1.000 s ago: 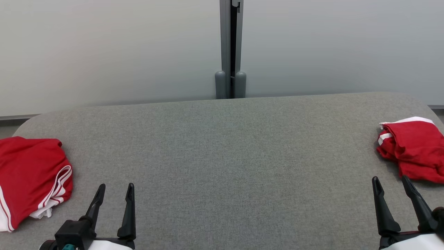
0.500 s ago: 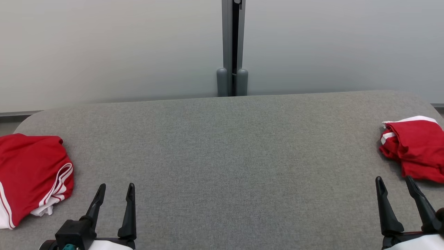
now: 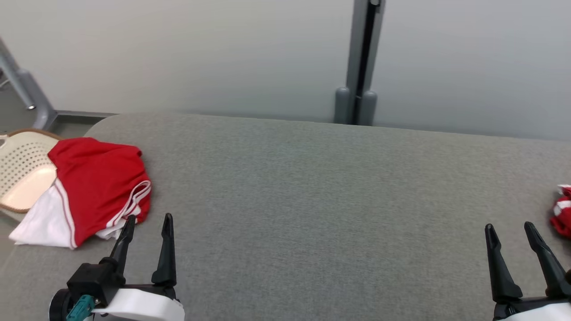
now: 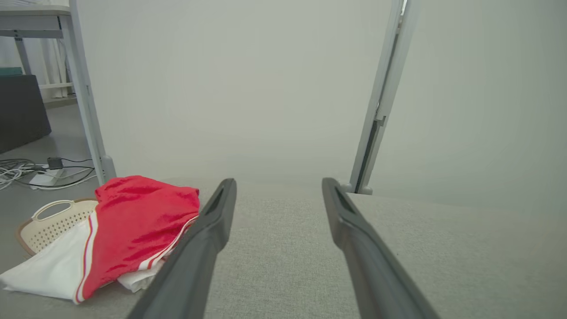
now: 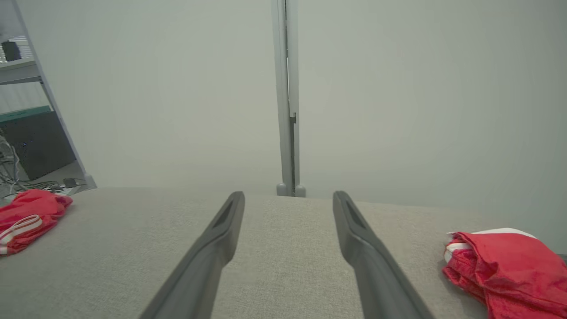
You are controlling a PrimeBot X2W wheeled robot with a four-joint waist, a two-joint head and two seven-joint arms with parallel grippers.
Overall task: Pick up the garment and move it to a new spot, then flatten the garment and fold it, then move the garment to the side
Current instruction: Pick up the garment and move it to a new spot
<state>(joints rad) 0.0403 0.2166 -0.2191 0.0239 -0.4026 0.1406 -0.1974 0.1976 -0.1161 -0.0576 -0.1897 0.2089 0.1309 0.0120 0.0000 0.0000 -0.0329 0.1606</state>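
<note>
A crumpled red garment with white stripes and a white panel (image 3: 96, 189) (image 4: 133, 228) (image 5: 26, 217) lies at the left end of the grey cloth-covered table (image 3: 312, 200), hanging partly over its edge. My left gripper (image 3: 148, 223) (image 4: 277, 190) is open and empty just right of it, its left fingertip near the garment's hem. My right gripper (image 3: 511, 229) (image 5: 288, 199) is open and empty near the table's right end. A second red and white garment (image 3: 563, 214) (image 5: 505, 261) lies folded at the far right.
A cream perforated laundry basket (image 3: 20, 167) (image 4: 53, 221) stands on the floor beside the table's left end, under the hanging cloth. A pale partition wall with a grey post (image 3: 359, 67) runs behind the table. A metal frame leg (image 3: 22, 84) and cables (image 4: 26, 170) are at the left.
The head camera has turned left, so the whole picture has shifted right and the basket has come into view. Both grippers stay open; the garments lie where they were.
</note>
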